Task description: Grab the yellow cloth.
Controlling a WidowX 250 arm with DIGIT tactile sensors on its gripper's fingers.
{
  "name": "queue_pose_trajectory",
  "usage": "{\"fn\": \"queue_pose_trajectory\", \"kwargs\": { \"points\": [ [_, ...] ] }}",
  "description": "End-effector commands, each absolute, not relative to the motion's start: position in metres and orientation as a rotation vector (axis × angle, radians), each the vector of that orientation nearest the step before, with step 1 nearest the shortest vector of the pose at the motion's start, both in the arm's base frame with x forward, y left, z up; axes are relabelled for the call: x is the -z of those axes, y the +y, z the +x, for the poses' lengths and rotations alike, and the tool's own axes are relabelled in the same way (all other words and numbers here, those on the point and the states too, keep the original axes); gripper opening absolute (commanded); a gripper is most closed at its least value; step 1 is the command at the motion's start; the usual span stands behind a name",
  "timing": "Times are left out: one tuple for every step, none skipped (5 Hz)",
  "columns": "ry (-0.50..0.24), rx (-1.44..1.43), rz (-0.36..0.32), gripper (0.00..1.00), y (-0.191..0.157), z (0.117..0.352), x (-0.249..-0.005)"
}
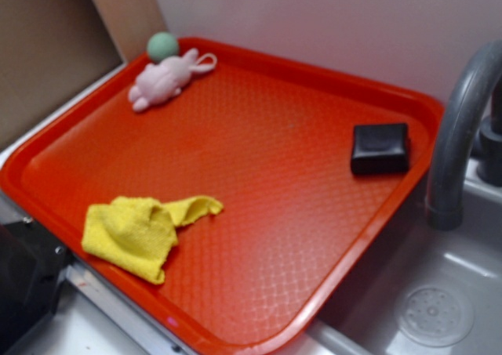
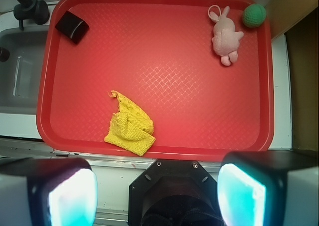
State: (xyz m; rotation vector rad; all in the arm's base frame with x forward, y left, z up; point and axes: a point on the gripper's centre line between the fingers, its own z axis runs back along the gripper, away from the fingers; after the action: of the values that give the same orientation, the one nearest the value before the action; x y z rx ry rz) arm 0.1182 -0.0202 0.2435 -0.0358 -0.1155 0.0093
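Yellow cloth (image 2: pixel 129 125) lies crumpled on red tray (image 2: pixel 199 106), well apart from the open claw (image 2: pixel 157 186)

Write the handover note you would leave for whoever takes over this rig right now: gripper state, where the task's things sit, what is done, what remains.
Gripper: open, empty, high above the tray's near edge.
Yellow cloth: crumpled on the red tray, near its front edge, untouched.
Also on the tray: pink plush bunny and green ball in one far corner, black block in the other.
Done: nothing grasped yet.
Left: descend over the cloth, close, lift.

faucet (image 1: pixel 463 135) top cut off; gripper (image 2: pixel 158 196) fingertips blurred, cropped by bottom edge.
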Motion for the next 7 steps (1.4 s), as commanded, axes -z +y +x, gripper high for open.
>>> {"fn": "queue_pose_trajectory", "kwargs": {
  "points": [
    [-0.116, -0.009, -0.036, 1.0, -0.02, 0.118, -0.243],
    [-0.12, 0.032, -0.095, 1.0, -0.013, 0.157, -0.193],
    [-0.161, 0.118, -0.198, 1.0, -0.032, 0.164, -0.145],
    [-0.095, 0.156, -0.378, 1.0, -0.041, 0.131, -0.11],
    [-0.025, 0.225, -0.313, 1.0, -0.058, 0.11, -0.088],
    [-0.025, 0.225, -0.313, 1.0, -0.058, 0.11, -0.088],
    [-0.025, 0.225, -0.313, 1.0, -0.058, 0.11, -0.088]
  ]
}}
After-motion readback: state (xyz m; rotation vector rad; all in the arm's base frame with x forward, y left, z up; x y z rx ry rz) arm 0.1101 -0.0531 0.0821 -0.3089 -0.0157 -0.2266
